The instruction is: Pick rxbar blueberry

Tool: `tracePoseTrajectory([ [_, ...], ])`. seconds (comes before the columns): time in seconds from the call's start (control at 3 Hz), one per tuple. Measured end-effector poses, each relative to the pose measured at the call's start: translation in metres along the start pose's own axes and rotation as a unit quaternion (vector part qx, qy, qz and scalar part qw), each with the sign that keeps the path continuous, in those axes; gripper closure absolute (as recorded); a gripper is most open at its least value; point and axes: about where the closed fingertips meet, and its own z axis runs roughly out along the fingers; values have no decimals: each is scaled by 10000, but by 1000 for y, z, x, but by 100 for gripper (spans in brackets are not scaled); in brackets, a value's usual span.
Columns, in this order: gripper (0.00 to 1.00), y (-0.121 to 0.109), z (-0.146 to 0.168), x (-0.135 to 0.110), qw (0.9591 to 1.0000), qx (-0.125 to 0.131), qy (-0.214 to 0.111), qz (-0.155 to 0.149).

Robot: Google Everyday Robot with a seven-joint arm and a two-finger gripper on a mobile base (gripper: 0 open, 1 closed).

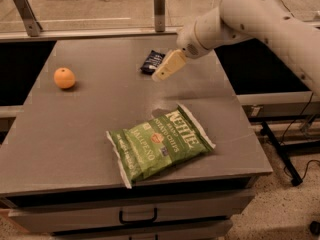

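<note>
Your hand (161, 74) hangs right by the rxbar blueberry (151, 61), can't tell how open, and that bar looks light, flat and slick, so pinch across its narrow width.

Dim warm overhead light; the hand (160, 75) beside the rxbar blueberry (151, 62) throws a soft shadow on the table (75, 134).

The only print that can be read is on the green chip bag (160, 144), which lies on the counter (65, 134) nearer the camera than the jaws. It shows the brand "KETTLE" in large white letters, with "JALAPEÑO" and "POTATO CHIPS" in smaller letters beside it. The gripper (162, 73) hovers above the counter's far half. Just beside the jaws, the rxbar blueberry (150, 61) carries faint white print too small to read.
</note>
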Motion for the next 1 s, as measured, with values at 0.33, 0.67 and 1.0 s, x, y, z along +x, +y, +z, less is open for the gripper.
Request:
tracePoseTrajectory([
  [0.33, 0, -20, 44, 6, 9989, 28, -210, 416],
  [0.67, 0, -28, 75, 9, 9969, -51, -334, 706],
  [1.0, 19, -33, 95, 11, 9948, -122, -405, 927],
])
